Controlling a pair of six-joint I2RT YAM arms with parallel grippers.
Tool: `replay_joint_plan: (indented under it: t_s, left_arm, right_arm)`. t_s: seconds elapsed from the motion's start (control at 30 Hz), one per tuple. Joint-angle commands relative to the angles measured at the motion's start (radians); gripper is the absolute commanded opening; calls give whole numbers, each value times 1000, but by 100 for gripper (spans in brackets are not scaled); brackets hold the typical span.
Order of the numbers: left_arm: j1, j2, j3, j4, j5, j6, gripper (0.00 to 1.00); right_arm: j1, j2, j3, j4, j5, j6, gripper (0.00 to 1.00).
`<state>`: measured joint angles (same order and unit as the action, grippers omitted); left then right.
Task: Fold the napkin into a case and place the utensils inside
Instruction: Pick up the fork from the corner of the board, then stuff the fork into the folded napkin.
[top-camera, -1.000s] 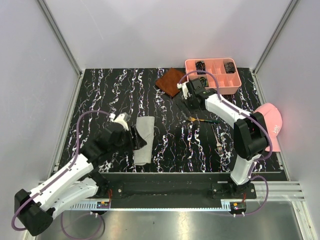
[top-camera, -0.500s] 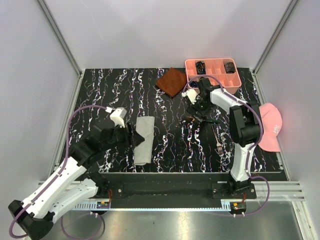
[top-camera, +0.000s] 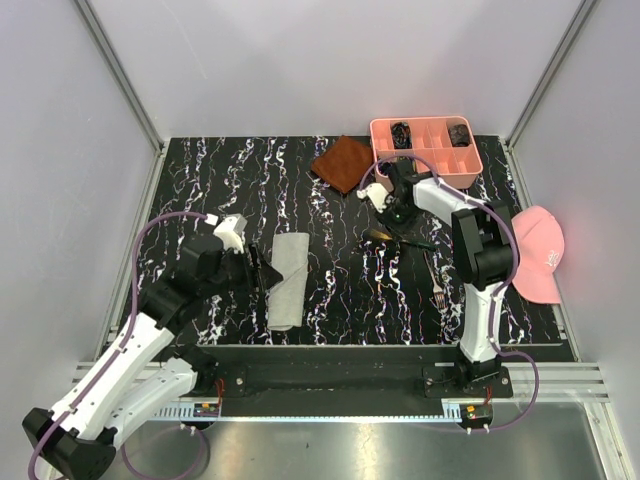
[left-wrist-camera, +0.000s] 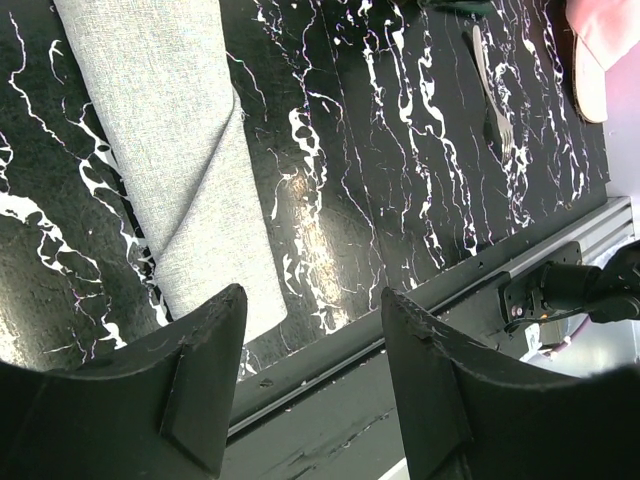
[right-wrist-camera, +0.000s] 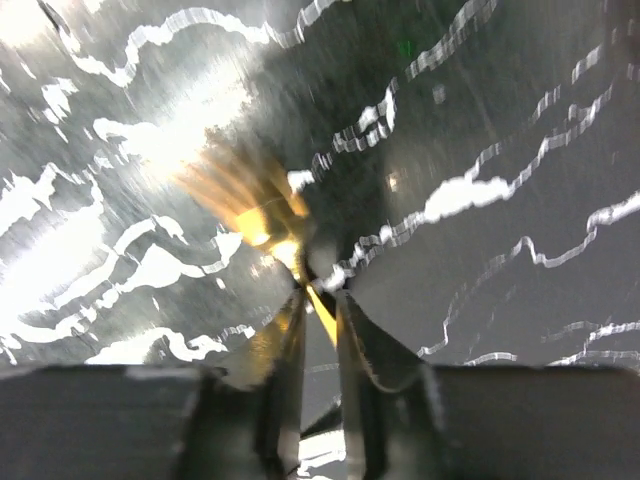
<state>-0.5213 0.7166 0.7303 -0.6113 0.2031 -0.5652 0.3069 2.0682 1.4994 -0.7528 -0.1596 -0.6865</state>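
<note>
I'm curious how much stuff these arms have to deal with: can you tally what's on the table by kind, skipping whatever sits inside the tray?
Cloths: 2 (folded grey napkin, rust-brown cloth)
Utensils: 2 (silver fork, dark gold-ended utensil)
Trays: 1 (pink compartment tray)
Caps: 1 (pink cap)
Total: 6

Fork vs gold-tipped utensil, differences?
The slim silver metal fork lies untouched; the slim dark utensil with a gold-coloured end is pinched by the right gripper. The fork is all silver; the utensil dark and gold. Both lie outside the folded light grey fabric case.
</note>
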Motion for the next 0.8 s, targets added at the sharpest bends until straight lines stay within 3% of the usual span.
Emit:
replay_joint_plan:
  t_s: [0.0,0.1,0.27,0.5,0.77]
  left_arm:
    - [15,9,1,34,56,16,59]
    - [24,17,-15,44,68,7,59]
    - [41,44,-40,58,79,-16,61]
    - [92,176,-110,111,100,-90,60]
    - [106,218,-224,219,134,-134,36]
  right_arm:
    - [54,90,50,7,-44,57,14]
    - [80,124,117,7,-17,132,0]
    - [86,107,196,12,34,303,0]
    - [171,-6,300,27,61,718,0]
    - [340,56,491,24,43,1296,0]
